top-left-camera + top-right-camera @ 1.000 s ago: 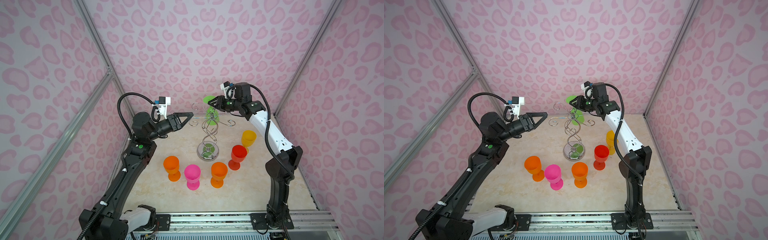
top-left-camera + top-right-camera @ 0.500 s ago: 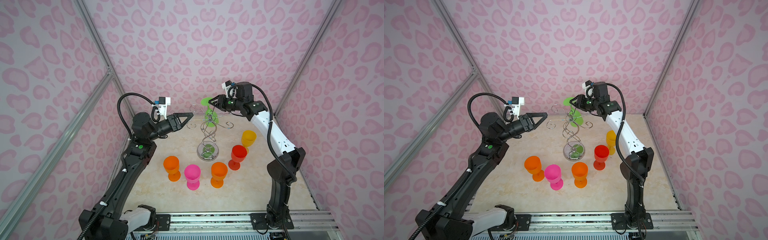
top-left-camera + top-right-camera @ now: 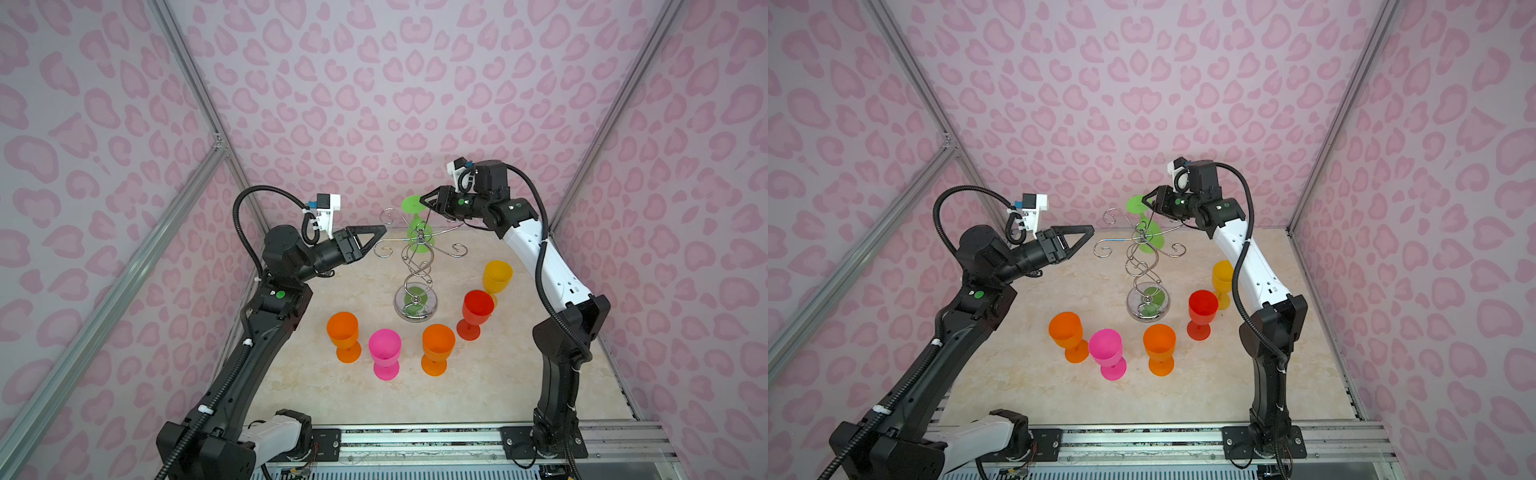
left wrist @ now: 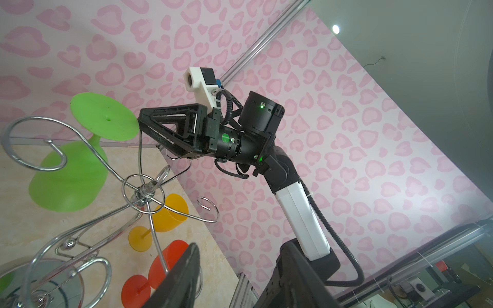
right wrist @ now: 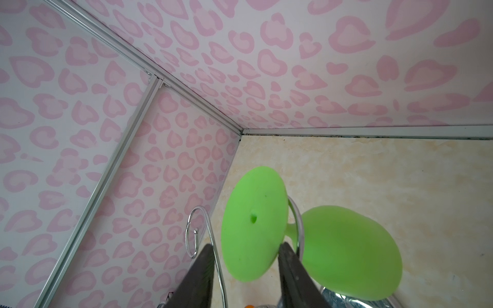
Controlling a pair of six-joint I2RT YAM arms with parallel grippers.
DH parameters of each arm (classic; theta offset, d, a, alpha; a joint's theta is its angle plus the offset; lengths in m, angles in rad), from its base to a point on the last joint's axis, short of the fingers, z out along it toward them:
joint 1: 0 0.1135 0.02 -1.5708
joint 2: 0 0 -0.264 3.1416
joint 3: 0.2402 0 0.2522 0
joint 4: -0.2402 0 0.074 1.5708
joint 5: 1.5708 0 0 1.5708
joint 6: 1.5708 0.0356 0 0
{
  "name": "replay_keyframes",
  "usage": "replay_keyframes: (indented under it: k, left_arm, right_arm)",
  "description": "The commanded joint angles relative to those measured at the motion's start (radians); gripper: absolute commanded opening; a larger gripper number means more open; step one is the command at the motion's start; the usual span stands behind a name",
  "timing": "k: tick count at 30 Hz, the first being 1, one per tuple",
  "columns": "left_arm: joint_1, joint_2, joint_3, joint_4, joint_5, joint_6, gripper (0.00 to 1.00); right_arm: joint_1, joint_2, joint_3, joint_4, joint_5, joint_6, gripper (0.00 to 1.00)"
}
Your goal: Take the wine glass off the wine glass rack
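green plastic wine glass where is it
Green wine glass hangs inverted on the chrome wire rack, centre back in both top views, by the right gripper.

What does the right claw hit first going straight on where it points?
The green wine glass: its foot sits between the open jaws of the right claw in the right wrist view. A wine glass rack wire runs there too; depth is unclear, so that could touch first.

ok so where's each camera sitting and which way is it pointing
Both top views: high in front, looking down at the rack; left arm and right arm show.
Left wrist: on the left arm, facing across the rack to the right claw; both own fingers show.
Right wrist: on the right arm, facing the green glass between its fingers.
Shared: all show the green glass on the rack.
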Motion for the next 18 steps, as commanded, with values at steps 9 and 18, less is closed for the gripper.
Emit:
replay_keyframes:
  k: [9, 18]
  left_arm:
    - [0.000, -0.007, 0.000, 0.016, 0.011, 0.023, 0.53]
    - [0.001, 0.003, 0.002, 0.017, 0.015, 0.025, 0.53]
  right_arm:
    - [-0.001, 0.066, 0.090, -0.052, -0.003, -0.024, 0.41]
    - [0.001, 0.087, 0.110, -0.068, -0.017, -0.036, 0.37]
